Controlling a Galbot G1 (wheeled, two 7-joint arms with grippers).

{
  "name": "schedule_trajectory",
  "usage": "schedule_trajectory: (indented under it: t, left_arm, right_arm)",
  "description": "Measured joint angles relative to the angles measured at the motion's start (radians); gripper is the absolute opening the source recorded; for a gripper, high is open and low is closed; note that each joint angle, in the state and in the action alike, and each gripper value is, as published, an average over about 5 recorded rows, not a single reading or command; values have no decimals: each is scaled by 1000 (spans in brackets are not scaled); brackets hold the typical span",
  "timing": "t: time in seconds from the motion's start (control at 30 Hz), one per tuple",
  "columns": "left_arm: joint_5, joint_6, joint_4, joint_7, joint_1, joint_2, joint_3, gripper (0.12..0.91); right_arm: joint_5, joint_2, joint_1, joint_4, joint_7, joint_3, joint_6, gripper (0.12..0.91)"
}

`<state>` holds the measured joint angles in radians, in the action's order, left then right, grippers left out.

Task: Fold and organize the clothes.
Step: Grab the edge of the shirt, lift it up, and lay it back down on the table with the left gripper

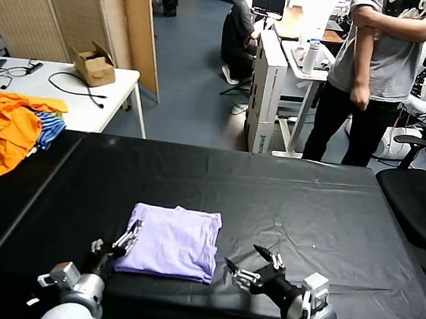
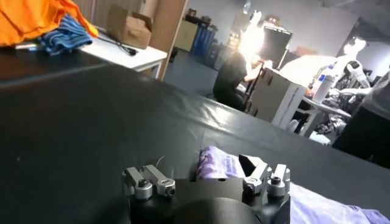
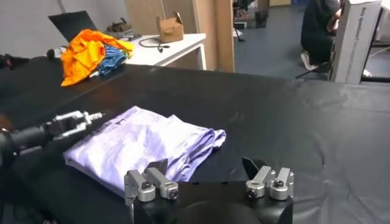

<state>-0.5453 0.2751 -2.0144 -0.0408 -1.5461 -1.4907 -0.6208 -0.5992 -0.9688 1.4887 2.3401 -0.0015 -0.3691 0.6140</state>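
While both my arms sit low at the near edge of the black table [image 1: 322, 209], the orange and blue-striped heap [image 1: 14, 129] lies far to my left on the adjoining surface. My left gripper [image 1: 116, 245] rests at the near left corner of the lavender T-shirt [image 1: 175, 241], jaws spread and holding nothing; whether a fingertip touches the cloth cannot be determined. The T-shirt lies folded flat in a rectangle near the front edge, between my two grippers. My right gripper [image 1: 251, 264] hovers just beside its right edge, jaws wide apart and empty. The right wrist view shows the stacked fold layers along the T-shirt's edge [image 3: 204, 145]; the left wrist view shows only one corner of it [image 2: 217, 164].
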Motion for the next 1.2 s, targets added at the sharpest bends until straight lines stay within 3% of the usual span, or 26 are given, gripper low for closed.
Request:
schedule_trajectory:
  t: [0.2,0.3,0.53,0.63,0.7,0.83,1.0,1.2]
  left_arm:
    - [-11,-5,21,3,1,-1,11,894]
    - [-46,-5,26,3,3,-2,12,819]
    - [-162,7,26,-2,4,-2,5,442]
    - [-169,8,19,-6,3,-1,3,257]
    - [-147,7,12,-9,3,0,2,183]
    - [-39,-6,-3,-5,7,13,-7,169]
    - [184,-52,-25,19,6,56,-33,166]
    - [343,-71,-55,18,-10,178,-90,166]
  right_arm:
    - [1,-2,-5,-3,0,3,0,907]
    - [3,-2,-4,-6,0,2,0,907]
    - [7,-5,-5,-10,0,5,-1,907]
    - [11,-9,-5,-12,0,5,-1,907]
    - [14,-12,-4,-13,0,6,-1,907]
    - [27,-17,-1,-13,0,4,-3,907]
    - [40,-24,4,-16,2,-2,-8,907]
    - [48,-35,6,-25,6,-3,-11,907]
